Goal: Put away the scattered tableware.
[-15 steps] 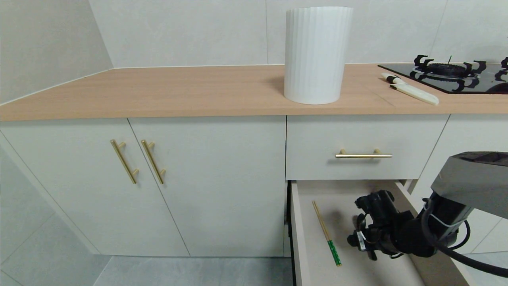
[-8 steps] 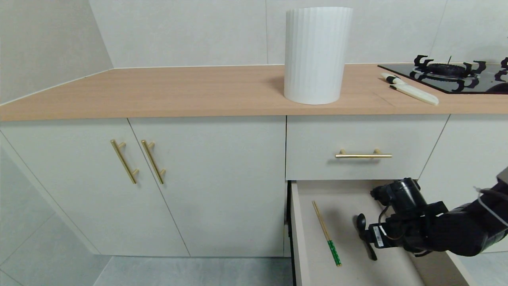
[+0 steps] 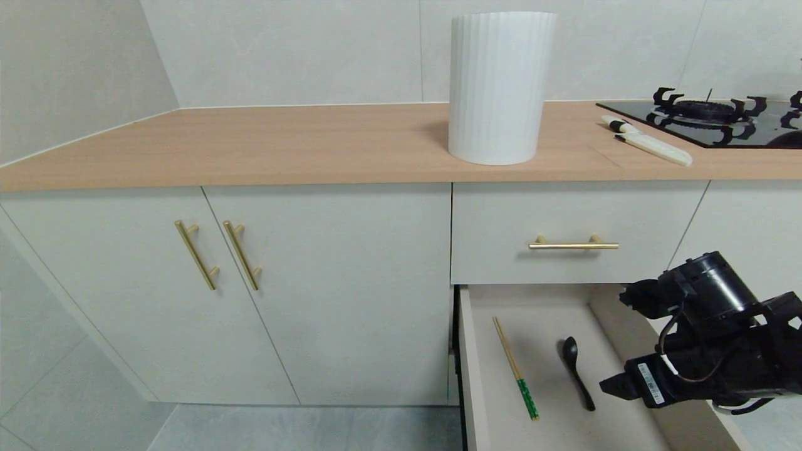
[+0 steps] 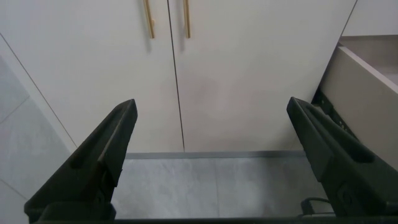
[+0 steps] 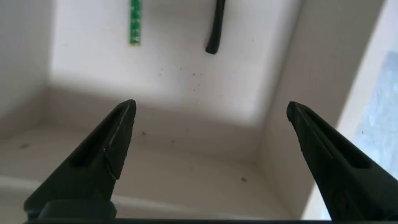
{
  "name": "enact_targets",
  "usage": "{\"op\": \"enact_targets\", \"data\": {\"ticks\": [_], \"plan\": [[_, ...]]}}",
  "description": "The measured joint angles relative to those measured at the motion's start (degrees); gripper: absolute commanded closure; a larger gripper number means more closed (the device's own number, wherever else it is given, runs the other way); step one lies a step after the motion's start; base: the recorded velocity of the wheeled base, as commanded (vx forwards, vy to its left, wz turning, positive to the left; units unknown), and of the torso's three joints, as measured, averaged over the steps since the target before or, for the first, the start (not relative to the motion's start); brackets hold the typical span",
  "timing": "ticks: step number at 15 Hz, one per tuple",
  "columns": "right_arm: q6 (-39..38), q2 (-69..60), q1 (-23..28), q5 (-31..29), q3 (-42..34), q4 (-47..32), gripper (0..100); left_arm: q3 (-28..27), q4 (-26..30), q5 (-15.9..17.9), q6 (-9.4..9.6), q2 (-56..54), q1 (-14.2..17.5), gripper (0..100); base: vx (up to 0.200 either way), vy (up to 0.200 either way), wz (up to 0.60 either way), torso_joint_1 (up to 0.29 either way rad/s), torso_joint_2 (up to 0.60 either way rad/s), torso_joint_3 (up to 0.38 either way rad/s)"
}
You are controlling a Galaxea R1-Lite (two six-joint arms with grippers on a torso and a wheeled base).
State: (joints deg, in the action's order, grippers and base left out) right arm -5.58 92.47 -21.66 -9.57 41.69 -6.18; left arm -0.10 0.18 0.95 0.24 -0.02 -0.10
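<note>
The lower drawer (image 3: 471, 369) stands pulled out. On its floor lie a pair of wooden chopsticks with green ends (image 3: 515, 368) and, beside them, a black spoon (image 3: 576, 372). My right gripper (image 3: 617, 341) hovers open and empty over the drawer's right side, apart from the spoon. In the right wrist view the open right gripper (image 5: 211, 143) faces the drawer floor (image 5: 174, 87), with the spoon's handle end (image 5: 216, 28) and the chopsticks' green tips (image 5: 135, 22) beyond it. A white knife (image 3: 653, 148) rests on the countertop near the stove. My left gripper (image 4: 211, 137) is open and empty, low before the cabinet doors.
A tall white ribbed container (image 3: 498, 88) stands on the wooden countertop (image 3: 282, 141). The black gas stove (image 3: 708, 116) is at the right. A shut drawer with a gold handle (image 3: 573, 245) sits above the open one. Two cabinet doors (image 4: 177, 68) are shut.
My right gripper has drawn back to the right and upward out of the drawer. The black spoon it covered now lies uncovered on the drawer floor.
</note>
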Motion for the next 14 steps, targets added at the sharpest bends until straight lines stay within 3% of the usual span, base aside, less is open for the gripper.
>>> {"op": "enact_targets", "data": {"ticks": [6, 14], "plan": [[0.0, -1.9, -0.8, 0.0, -0.1, -0.3, 0, 0.0, 0.0, 0.0, 0.02, 0.0, 0.0, 0, 0.0, 0.0, 0.0, 0.0, 0.0, 0.0], [0.1, -2.1, -1.3, 0.0, -0.1, -1.2, 0, 0.0, 0.1, 0.0, 0.02, 0.0, 0.0, 0, -0.2, 0.0, 0.0, 0.004, 0.0, 0.002]]}}
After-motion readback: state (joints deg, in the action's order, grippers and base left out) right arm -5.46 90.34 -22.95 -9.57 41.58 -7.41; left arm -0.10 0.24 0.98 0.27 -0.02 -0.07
